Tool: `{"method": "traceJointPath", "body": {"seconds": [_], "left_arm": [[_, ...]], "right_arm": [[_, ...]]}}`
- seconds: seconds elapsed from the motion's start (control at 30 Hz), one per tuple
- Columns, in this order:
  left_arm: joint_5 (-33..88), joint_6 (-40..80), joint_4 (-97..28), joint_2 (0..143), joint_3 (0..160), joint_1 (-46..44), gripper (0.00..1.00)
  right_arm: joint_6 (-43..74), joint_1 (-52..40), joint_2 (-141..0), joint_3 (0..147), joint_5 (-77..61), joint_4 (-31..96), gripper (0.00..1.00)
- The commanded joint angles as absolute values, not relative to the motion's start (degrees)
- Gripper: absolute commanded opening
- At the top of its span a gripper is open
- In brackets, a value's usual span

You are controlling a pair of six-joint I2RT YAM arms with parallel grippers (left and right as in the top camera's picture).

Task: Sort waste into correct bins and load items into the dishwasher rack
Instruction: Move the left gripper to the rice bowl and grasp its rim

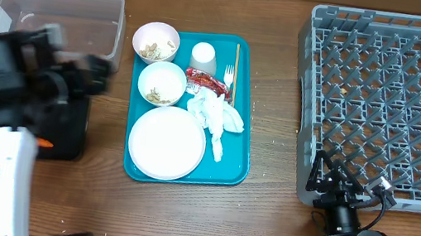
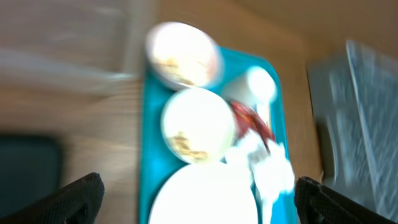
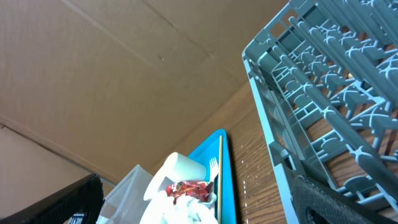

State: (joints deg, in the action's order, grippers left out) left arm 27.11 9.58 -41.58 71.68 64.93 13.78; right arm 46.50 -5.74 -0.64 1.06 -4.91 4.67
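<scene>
Left arm's black fingers (image 2: 81, 199) hang spread, empty; small round white bowl of scraps (image 1: 162, 83) sits near on their right, way closer than right arm (image 1: 346, 218).

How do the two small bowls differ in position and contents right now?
The far bowl sits at the teal tray's back-left corner, overhanging its rim; the near bowl sits fully inside, beside the plate. The far bowl's scraps spread across its bottom; the near bowl's gather toward one side. Both are small, white, upright and hold scraps.
</scene>
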Motion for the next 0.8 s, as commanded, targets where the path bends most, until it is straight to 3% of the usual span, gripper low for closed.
{"method": "traceJointPath", "body": {"seconds": [0.0, 0.03, 0.2, 0.37, 0.77], "left_arm": [[12.97, 1.72, -38.87, 75.09, 64.88, -3.07, 1.00], [8.67, 1.67, -36.40, 78.24, 64.88, -9.61, 1.00], [-8.91, 1.67, -27.03, 90.43, 64.88, -22.50, 1.00], [-12.45, 1.67, -23.22, 99.74, 64.88, -23.35, 1.00], [-8.05, 1.69, -21.08, 104.60, 64.88, -20.51, 0.80]], "right_arm": [[46.50, -6.04, -0.30, 0.47, -4.29, 4.43, 1.00], [46.50, -6.04, -0.30, 0.47, -4.29, 4.43, 1.00], [46.50, -6.04, -0.30, 0.47, -4.29, 4.43, 1.00], [46.50, -6.04, -0.30, 0.47, -4.32, 4.43, 1.00], [46.50, -6.04, -0.30, 0.47, -4.32, 4.43, 1.00]]}}
